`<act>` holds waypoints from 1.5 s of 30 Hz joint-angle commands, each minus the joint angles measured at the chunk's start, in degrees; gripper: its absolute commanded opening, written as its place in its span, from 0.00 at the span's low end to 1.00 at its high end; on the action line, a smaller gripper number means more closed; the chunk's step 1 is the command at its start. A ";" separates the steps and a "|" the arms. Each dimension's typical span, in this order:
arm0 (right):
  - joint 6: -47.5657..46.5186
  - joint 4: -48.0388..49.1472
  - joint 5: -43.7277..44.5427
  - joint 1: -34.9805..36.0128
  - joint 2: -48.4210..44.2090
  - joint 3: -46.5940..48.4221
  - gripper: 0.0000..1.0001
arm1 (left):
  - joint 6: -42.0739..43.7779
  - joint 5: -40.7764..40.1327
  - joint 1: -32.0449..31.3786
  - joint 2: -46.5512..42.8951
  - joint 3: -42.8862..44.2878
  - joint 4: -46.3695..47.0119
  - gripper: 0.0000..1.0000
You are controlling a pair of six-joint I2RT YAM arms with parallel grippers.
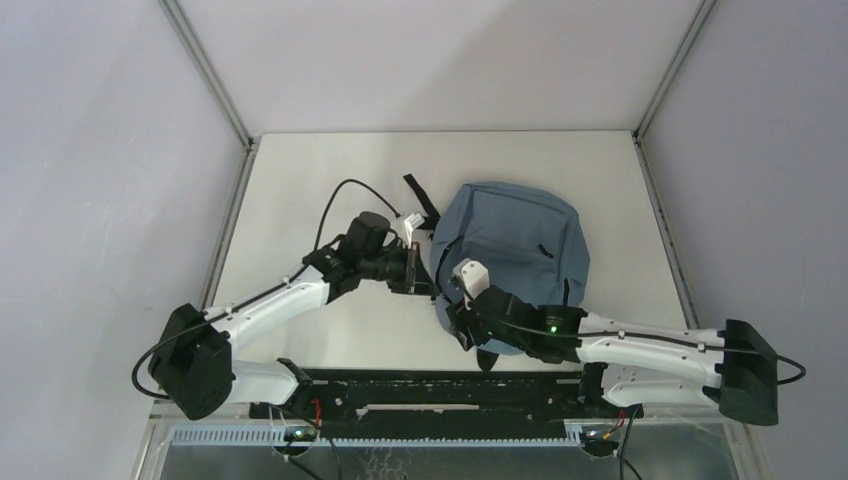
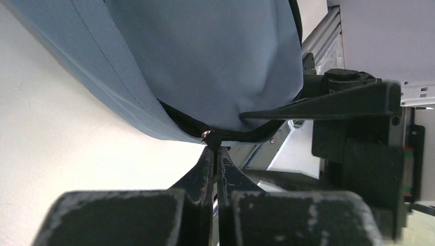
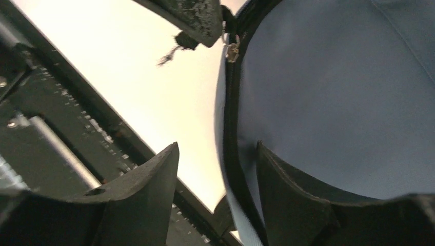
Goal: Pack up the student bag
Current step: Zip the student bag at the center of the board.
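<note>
The student bag (image 1: 515, 235) is a blue-grey backpack lying flat on the right half of the table. My left gripper (image 1: 418, 278) is at its left edge. In the left wrist view the gripper (image 2: 214, 149) is shut on the black zip pull (image 2: 211, 139) at the bag's black zip trim (image 2: 179, 119). My right gripper (image 1: 458, 322) is at the bag's near-left corner. In the right wrist view it (image 3: 216, 148) is open and straddles the zip edge (image 3: 233, 128), with one finger over the fabric (image 3: 287, 179) and the other over the table. The zip slider (image 3: 232, 51) shows just beyond.
A black strap (image 1: 421, 196) of the bag lies toward the far left. A black rail (image 1: 440, 385) runs along the near edge between the arm bases. Grey walls and metal posts enclose the white table (image 1: 300, 180).
</note>
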 commanded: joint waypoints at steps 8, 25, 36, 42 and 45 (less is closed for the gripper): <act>4.25 -1.35 14.16 5.33 -0.95 -0.26 0.00 | -0.55 2.06 7.55 1.51 4.99 2.50 0.00; 21.72 -15.54 22.89 21.10 -2.71 -0.79 0.00 | 1.22 -0.88 13.72 24.69 29.79 -2.08 0.00; 29.46 -16.57 28.62 19.17 -0.27 -0.83 0.00 | -0.28 2.12 13.52 31.90 41.62 -1.97 0.13; 21.02 -5.46 21.91 -6.38 3.57 -0.74 0.00 | 0.58 -4.68 12.51 18.11 36.77 -3.42 0.71; 16.87 3.74 10.56 -23.96 5.65 0.41 0.07 | 3.04 -8.72 12.58 8.49 32.47 -6.36 0.89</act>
